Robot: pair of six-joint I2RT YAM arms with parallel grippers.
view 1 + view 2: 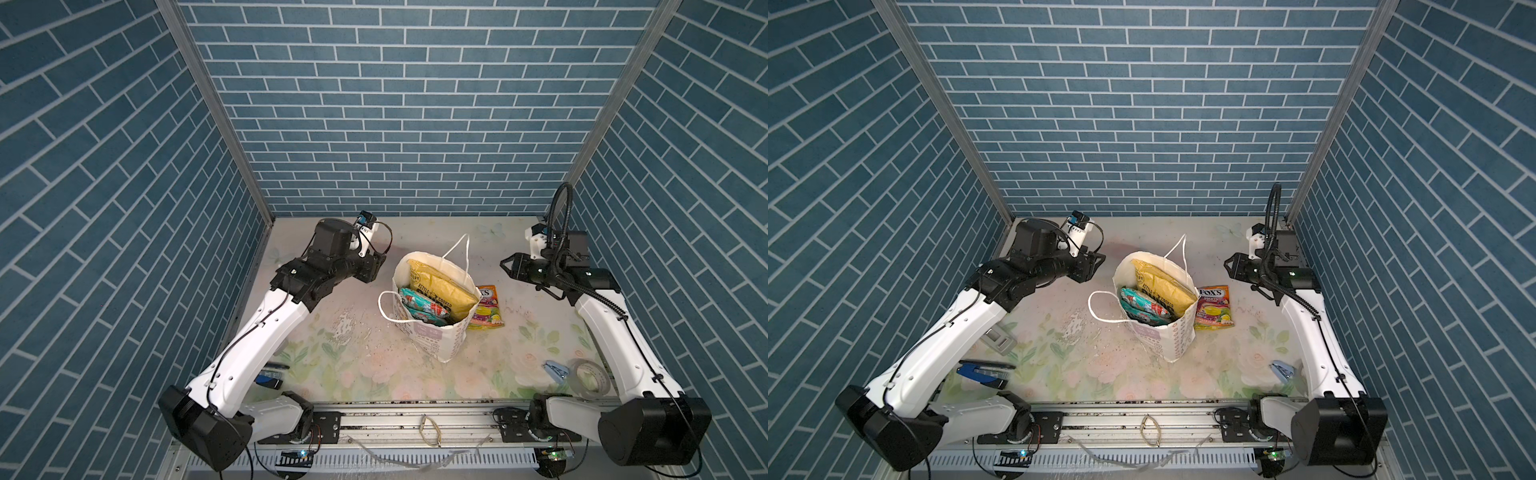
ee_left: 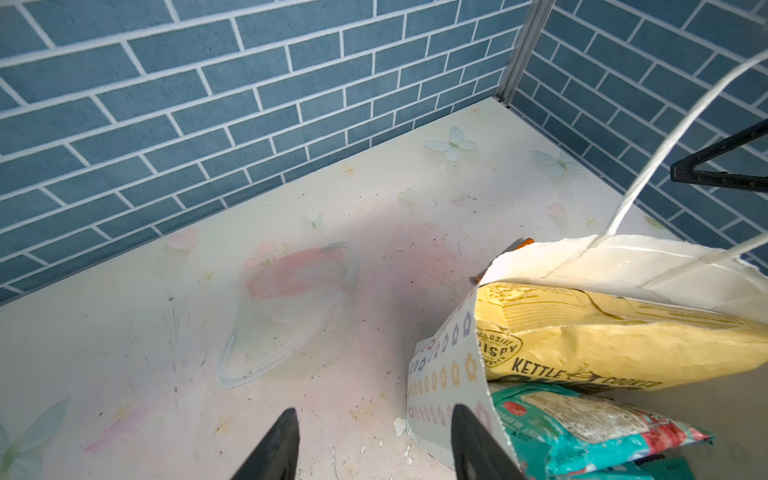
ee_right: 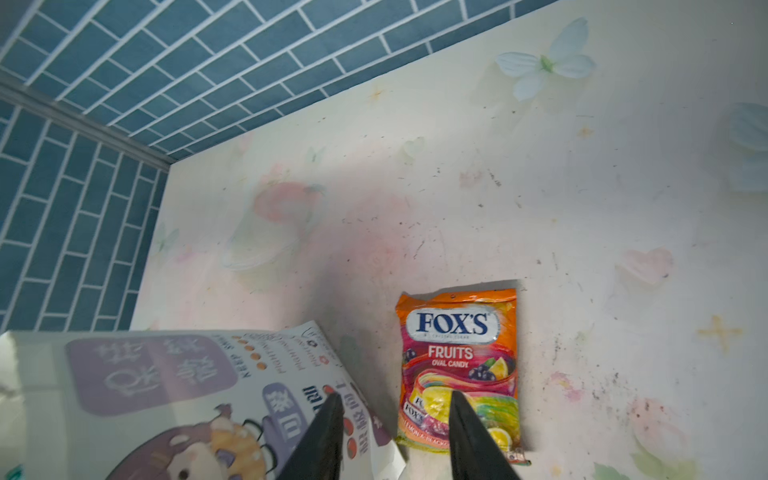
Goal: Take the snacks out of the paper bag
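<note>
**Operator:** Where are the snacks?

**Spotter:** Your paper bag point(image 1: 440, 345) stands mid-table with its mouth open. Inside, the yellow chips bag point(image 1: 440, 286) leans on the 12 o'clock wall, with a teal pouch point(image 1: 424, 309) in front of it. An orange FOX'S pouch point(image 1: 1214, 305) lies flat on the table point(image 1: 332, 365) at the bag's 3 o'clock, just beside it.

**Operator:** And my pincers?

**Spotter:** Your left gripper point(image 2: 374, 409) sits at the bag's 10 o'clock, near the rim, released and empty. Whether one finger touches the patterned wall, I cannot tell. Your right gripper point(image 3: 395, 394) hangs at 2 o'clock, parted and empty.

**Operator:** Anything in the way?

**Spotter:** One cord handle point(image 1: 457, 253) stands up at 12 o'clock and a second handle point(image 1: 384, 307) loops out at 9. A blue clip point(image 1: 555, 369) and a tape roll point(image 1: 590, 376) lie at 4 o'clock by your right arm. A stapler point(image 1: 984, 370) lies at 8 o'clock, under your left arm.
</note>
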